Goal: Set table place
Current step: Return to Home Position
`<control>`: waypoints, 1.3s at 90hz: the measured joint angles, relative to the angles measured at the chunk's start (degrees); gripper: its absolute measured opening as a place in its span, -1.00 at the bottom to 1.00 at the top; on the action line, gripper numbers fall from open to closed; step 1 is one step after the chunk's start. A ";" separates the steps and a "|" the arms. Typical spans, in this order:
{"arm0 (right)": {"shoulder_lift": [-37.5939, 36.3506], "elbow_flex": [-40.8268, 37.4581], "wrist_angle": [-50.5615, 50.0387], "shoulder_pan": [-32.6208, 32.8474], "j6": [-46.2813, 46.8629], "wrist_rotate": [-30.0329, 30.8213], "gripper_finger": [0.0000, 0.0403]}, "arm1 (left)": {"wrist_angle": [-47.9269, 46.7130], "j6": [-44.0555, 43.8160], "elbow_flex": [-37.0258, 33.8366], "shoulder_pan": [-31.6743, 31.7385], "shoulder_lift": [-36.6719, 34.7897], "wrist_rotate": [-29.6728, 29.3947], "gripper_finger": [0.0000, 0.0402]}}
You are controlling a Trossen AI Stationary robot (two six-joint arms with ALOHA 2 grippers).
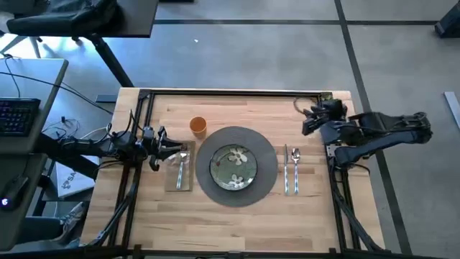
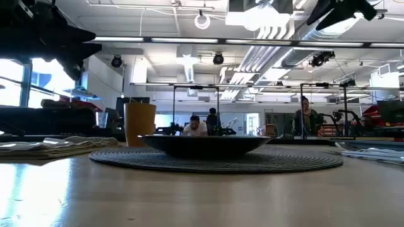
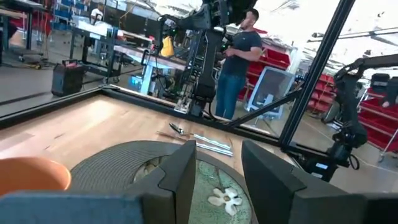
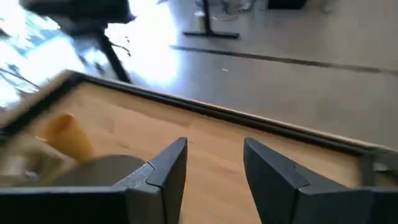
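1. Here, from above, a light wood table [image 1: 237, 223] holds one place setting near its middle.
2. At the left, the left gripper [image 1: 171, 151] hovers over the far left corner of a beige napkin [image 1: 188, 183]. Its wrist view shows its two fingers [image 3: 180, 174] parted with only air between them.
3. A silver fork [image 1: 181, 169] lies on the napkin, its length running from the table's near edge toward its far edge.
4. An orange cup [image 1: 198, 126] stands upright just beyond the napkin, beside the far left rim of a round dark woven placemat [image 1: 266, 180].
5. A green plate [image 1: 214, 167] with white flowers sits centred on the placemat.
6. Just right of the placemat, a knife [image 1: 286, 173] and a spoon [image 1: 295, 171] lie side by side, parallel to the fork, with the spoon outermost.
7. At the right, the right gripper [image 1: 309, 122] hangs near the table's far right corner, well apart from the spoon. It is parted and empty.
8. The setting looks complete, so only the retreat seems to remain. The left gripper is the nearer one, with the fork and napkin just below it and to its right. It should probably lift and draw back leftward, across the fork's length, to avoid brushing either.
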 joint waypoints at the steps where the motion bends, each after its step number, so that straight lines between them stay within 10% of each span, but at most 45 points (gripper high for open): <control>1: -0.65 -0.48 1.12 0.00 -0.58 -0.24 -0.32 | 0.00 0.01 0.00 0.00 0.00 0.00 -0.45; 61: -28.00 -35.21 57.42 -0.02 -12.93 -10.83 -0.32 | -0.04 0.04 0.00 0.00 0.00 -0.02 -0.45; 117: -20.36 -42.70 66.40 -10.64 -6.03 -14.57 -0.32 | -0.04 0.04 0.00 -0.02 0.00 0.06 -0.45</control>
